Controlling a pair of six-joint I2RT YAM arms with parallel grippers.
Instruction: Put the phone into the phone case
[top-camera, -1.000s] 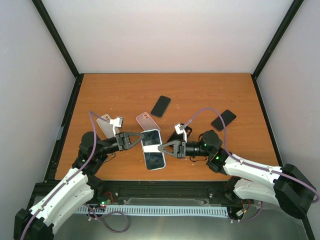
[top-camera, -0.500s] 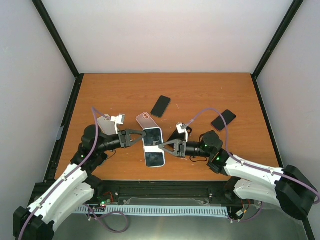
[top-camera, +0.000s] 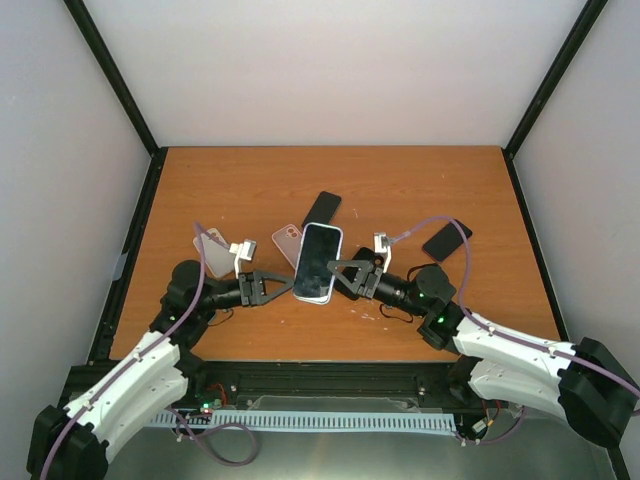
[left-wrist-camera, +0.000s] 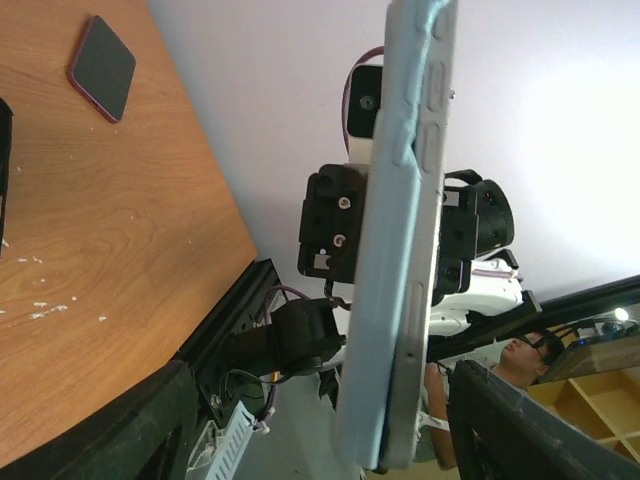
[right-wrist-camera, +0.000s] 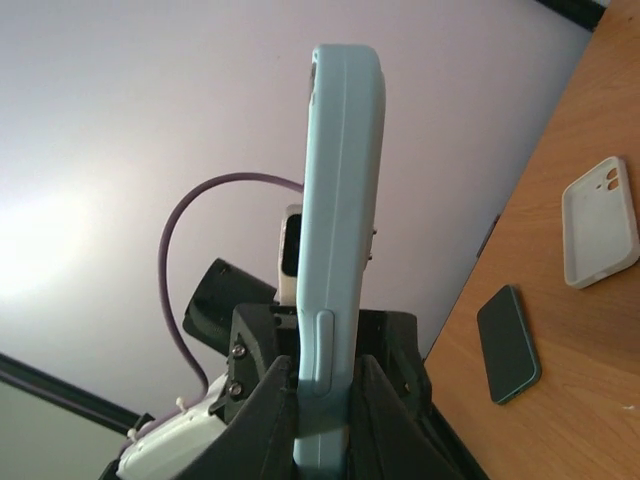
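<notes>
Top view: the phone (top-camera: 318, 262) is raised off the table (top-camera: 400, 180), near its middle, tilted with the dark screen up and a pale rim around it. The right gripper (top-camera: 332, 268) meets its right edge. The left gripper (top-camera: 287, 284) sits at its near left corner; whether that one grips cannot be told from here. The raised phone hides the near end of a black phone (top-camera: 323, 206) lying farther back, and the right part of a pink case (top-camera: 286, 240). A beige case (top-camera: 212, 250) lies to the left, just beyond the left wrist. A dark phone (top-camera: 447, 239) lies well apart on the right.

Left wrist view: the phone is seen edge-on here, and its light-blue phone case (left-wrist-camera: 400, 230) shows moulded button bumps along the side. The left arm's own fingers (left-wrist-camera: 140, 430) stand wide apart at the bottom corners. The phone's lower end hangs between them, touching neither, so this gripper is released. The right arm's black gripper body is behind the case. A red-edged phone (left-wrist-camera: 102, 68) lies flat on the wood.

Right wrist view: the case's edge rises upright from between the right arm's fingers (right-wrist-camera: 270, 400), which are clenched against its two faces. Behind it are the left wrist and a purple cable (right-wrist-camera: 200, 210). On the table lie a white case (right-wrist-camera: 600, 222) and, nearer, a teal-edged phone (right-wrist-camera: 508, 357).
</notes>
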